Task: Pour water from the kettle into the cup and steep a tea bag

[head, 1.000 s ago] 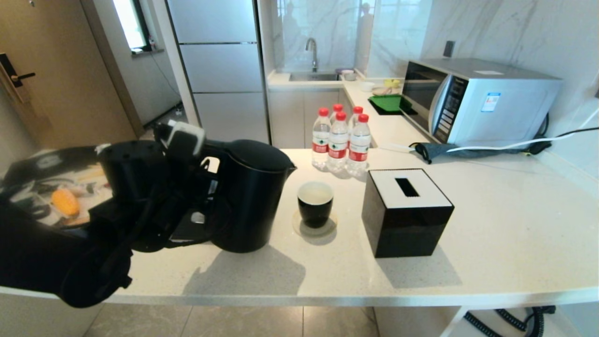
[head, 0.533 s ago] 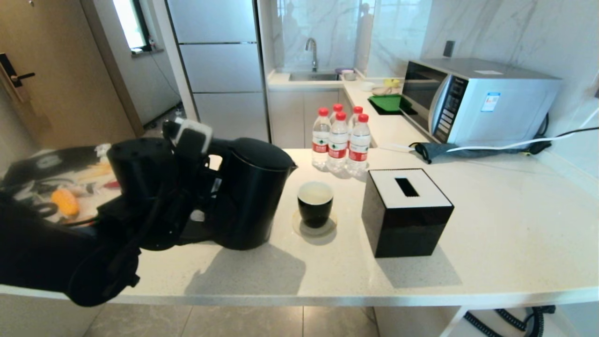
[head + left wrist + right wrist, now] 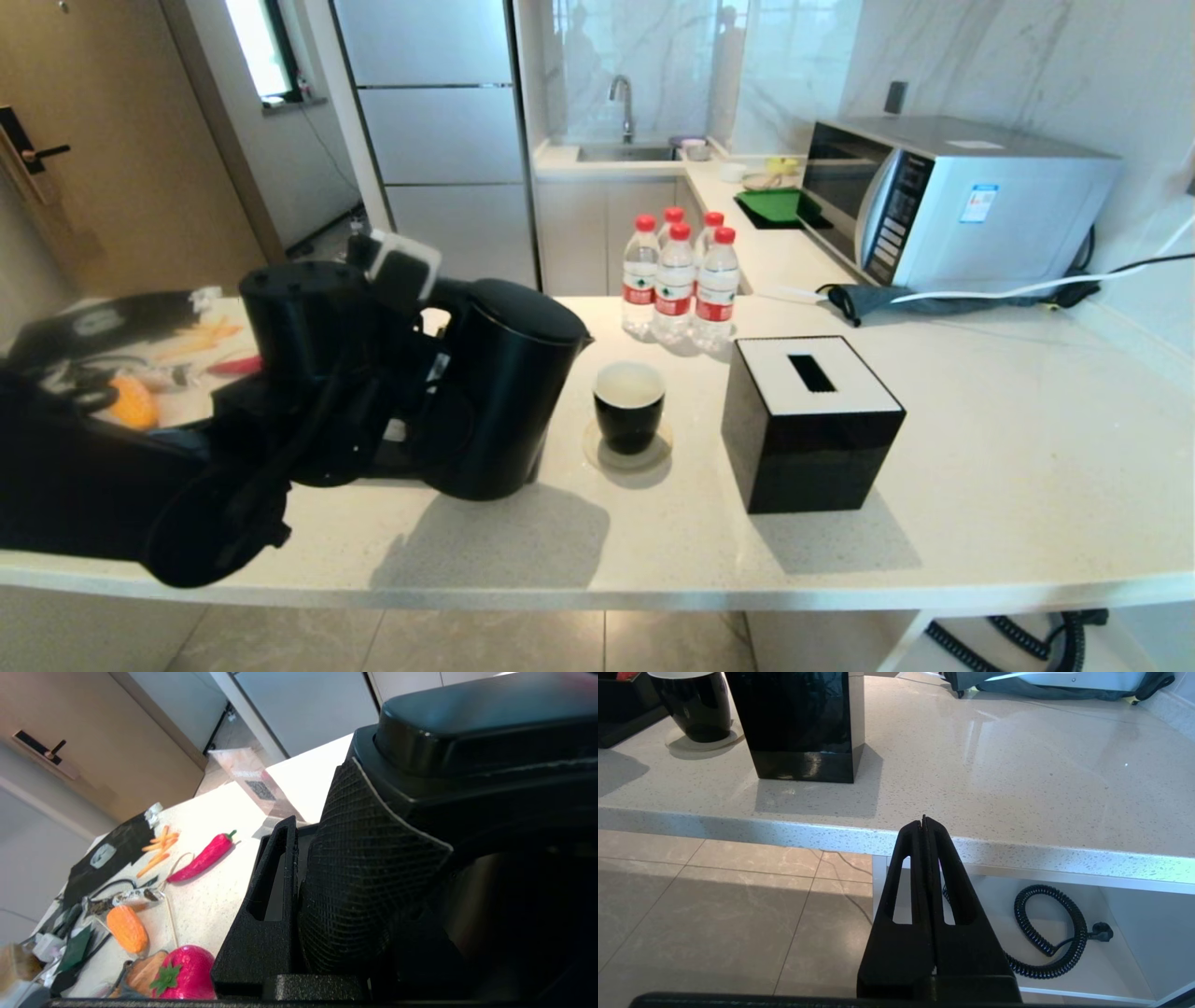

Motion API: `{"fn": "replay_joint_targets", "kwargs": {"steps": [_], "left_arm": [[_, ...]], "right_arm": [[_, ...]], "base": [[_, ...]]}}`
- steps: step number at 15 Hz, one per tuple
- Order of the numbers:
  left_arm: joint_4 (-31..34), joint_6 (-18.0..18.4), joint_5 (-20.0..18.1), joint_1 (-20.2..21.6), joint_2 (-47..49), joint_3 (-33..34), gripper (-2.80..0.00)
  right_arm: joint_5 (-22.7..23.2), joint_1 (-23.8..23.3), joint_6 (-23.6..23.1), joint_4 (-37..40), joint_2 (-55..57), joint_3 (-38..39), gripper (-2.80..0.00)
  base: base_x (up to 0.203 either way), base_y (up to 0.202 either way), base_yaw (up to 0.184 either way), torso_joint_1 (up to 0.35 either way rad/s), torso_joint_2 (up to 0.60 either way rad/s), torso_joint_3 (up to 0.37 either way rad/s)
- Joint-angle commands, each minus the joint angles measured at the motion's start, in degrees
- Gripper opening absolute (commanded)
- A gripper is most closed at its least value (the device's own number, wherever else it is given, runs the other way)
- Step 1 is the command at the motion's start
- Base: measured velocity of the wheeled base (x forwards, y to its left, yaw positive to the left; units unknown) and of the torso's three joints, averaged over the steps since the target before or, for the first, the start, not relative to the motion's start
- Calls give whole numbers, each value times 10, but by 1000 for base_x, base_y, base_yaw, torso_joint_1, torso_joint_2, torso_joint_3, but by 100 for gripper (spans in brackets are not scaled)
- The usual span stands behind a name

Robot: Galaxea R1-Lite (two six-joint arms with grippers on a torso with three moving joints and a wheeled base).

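Observation:
The matte black kettle (image 3: 509, 392) is held tilted above the counter just left of the cup (image 3: 629, 411), spout toward it. My left gripper (image 3: 422, 369) is shut on the kettle's textured loop handle (image 3: 369, 877); one of its fingers (image 3: 273, 891) shows beside the handle and the other is hidden behind it. The glossy black cup sits on a round coaster, and its white inside looks empty. No tea bag is in view. My right gripper (image 3: 924, 822) is shut on nothing and hangs just in front of and above the counter's front edge, outside the head view.
A black tissue box (image 3: 810, 425) stands right of the cup, with several red-capped bottles (image 3: 677, 275) behind and a microwave (image 3: 943, 201) at the back right. Toy chili (image 3: 203, 856), corn (image 3: 127, 927) and strawberry (image 3: 184, 973) lie at the counter's left end.
My left arm and the kettle have only turned a little. The cup has stayed in place.

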Motion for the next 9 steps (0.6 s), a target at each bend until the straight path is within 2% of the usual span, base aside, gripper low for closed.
{"fn": "replay_joint_targets", "kwargs": {"steps": [1, 9], "left_arm": [[1, 1, 3, -2, -3, -6, -280], [9, 25, 14, -5, 10, -24, -280]], "right_arm": [[1, 0, 0, 0, 1, 0, -280], [1, 0, -1, 0, 1, 0, -280]], "base": [[0, 0, 0, 0, 0, 0], [0, 0, 0, 0, 0, 0]]}}
